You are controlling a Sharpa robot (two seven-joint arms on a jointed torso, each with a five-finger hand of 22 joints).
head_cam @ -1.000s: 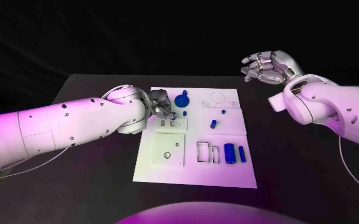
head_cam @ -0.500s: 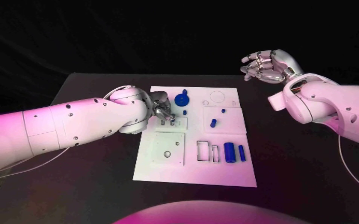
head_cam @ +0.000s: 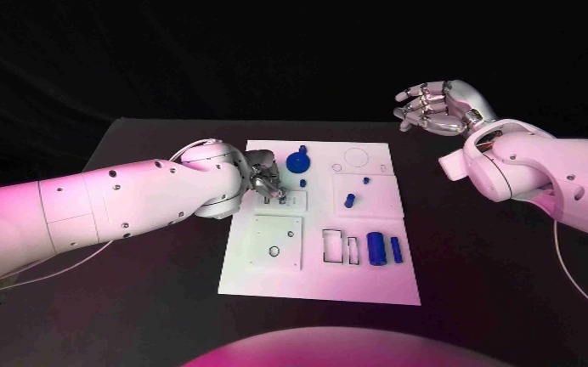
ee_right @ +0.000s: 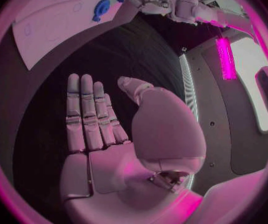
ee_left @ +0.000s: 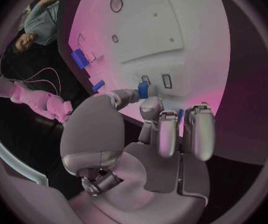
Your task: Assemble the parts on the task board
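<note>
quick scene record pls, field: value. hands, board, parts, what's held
left hand: over the task board's left side, pinching a small blue part at the two small slots
right hand: raised off to the board's right, fingers apart, holding nothing
task board: white plate, middle of black table
loose parts: blue round piece near the far edge; blue block and blue bar side by side near the front right; small blue piece mid-board
empty recesses: rectangular outlines left of the blue block
</note>
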